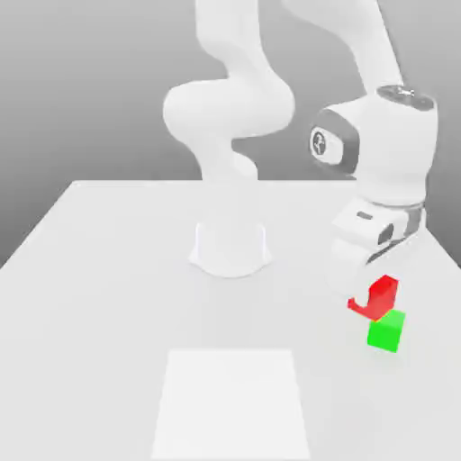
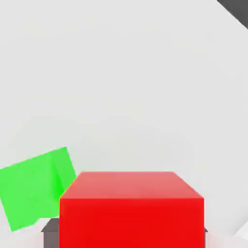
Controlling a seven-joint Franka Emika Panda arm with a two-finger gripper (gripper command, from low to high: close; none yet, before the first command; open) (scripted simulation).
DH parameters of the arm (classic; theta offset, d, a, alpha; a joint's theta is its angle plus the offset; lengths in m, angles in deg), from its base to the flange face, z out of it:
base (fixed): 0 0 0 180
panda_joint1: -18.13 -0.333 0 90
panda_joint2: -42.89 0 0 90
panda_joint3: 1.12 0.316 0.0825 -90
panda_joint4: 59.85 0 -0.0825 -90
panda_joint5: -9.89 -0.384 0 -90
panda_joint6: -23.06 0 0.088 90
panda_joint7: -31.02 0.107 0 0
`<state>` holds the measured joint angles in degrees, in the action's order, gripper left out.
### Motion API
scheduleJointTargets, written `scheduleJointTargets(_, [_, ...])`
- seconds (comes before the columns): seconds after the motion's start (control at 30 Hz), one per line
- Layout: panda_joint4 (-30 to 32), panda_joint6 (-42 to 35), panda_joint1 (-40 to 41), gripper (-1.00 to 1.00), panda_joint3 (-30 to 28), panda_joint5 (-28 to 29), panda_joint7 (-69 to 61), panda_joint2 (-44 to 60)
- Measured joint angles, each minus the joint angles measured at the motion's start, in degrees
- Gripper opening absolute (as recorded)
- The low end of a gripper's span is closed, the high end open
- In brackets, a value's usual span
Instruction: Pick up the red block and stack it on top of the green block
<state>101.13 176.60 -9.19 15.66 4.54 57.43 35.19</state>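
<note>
The red block (image 1: 382,293) sits between the fingers of my gripper (image 1: 367,297), which is shut on it, at the exterior view's right side of the table. The green block (image 1: 387,331) rests on the table right next to it, slightly nearer the camera, and the two overlap in that view. In the hand view the red block (image 2: 131,208) is large and close, with dark fingertips (image 2: 49,234) at its sides and my gripper (image 2: 127,238) closed around it. The green block (image 2: 34,189) lies beside it, turned at a slight angle. Whether the red block is off the table I cannot tell.
The arm's round white base (image 1: 230,248) stands at the middle of the white table (image 1: 108,297). A paler square patch (image 1: 232,401) marks the table's front. The table's right edge runs close to the blocks.
</note>
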Motion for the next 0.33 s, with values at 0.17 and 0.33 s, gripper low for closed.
scheduleJointTargets(0.17, [-0.14,7.71,-0.12,-1.0,0.97,6.57,3.09,8.14])
scheduleJointTargets(0.33, [-0.29,11.28,-0.72,1.0,-0.53,10.58,5.89,12.07])
